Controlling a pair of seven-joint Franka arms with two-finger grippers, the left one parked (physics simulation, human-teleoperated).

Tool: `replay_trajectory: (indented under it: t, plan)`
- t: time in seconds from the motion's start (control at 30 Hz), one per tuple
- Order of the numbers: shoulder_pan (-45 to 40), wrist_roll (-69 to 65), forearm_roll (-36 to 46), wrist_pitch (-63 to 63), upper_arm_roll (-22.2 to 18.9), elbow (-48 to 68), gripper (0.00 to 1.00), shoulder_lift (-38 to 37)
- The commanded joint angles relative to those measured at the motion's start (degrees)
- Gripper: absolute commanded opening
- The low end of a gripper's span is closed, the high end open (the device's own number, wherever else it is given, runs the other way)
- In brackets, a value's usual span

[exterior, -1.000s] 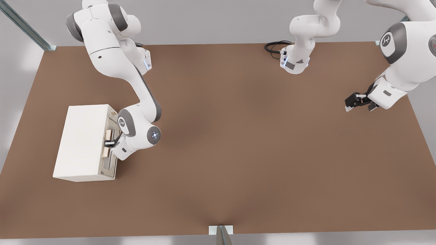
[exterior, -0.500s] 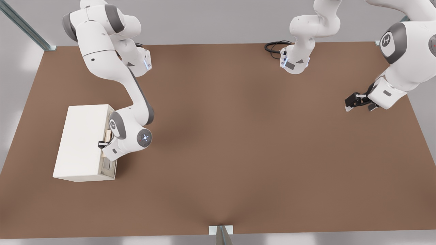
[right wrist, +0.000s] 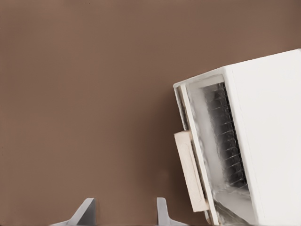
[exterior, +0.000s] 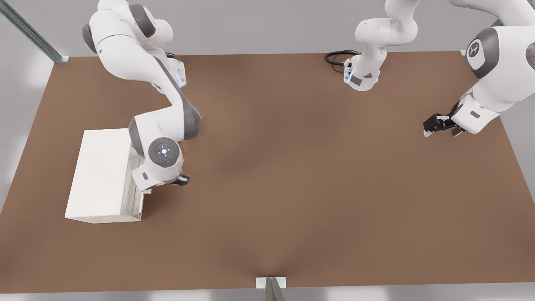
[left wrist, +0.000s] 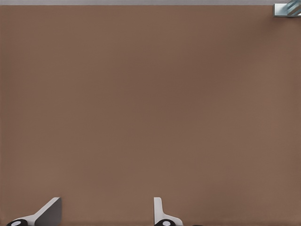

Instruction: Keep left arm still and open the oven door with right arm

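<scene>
While the oven (exterior: 102, 175) sits on the brown tabletop (exterior: 292, 188) toward the front view's left, its front faces the front view's right, toward the middle of the tabletop. It is a small white box with flat, plain sides, and its long side runs from the far edge of the tabletop toward the near edge. The oven door (right wrist: 200, 155) is a cream panel, and it leans out a little from the box, so a gap shows shiny metal walls and dark rack bars inside. A pale tan bar handle (right wrist: 190, 172) sticks out from the door and runs along its length.

The right arm (exterior: 159, 121) is white and round with grey joint covers. It bends down just beside the oven's front. Its end effector (right wrist: 123, 213) hangs over bare tabletop just off the door, touching nothing. The two grey fingers (right wrist: 84, 209) stand apart with only brown tabletop between them, so it is open and holds nothing.
</scene>
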Motion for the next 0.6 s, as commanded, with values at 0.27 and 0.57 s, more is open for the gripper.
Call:
replay_trajectory:
  t: [0.27, 0.57]
  plan:
    - [-2.94, -40.70, 13.12, -0.88, -9.99, -12.92, 1.00, -20.35]
    - [-4.52, -40.97, 11.97, -1.14, -9.99, -9.49, 1.00, -17.53]
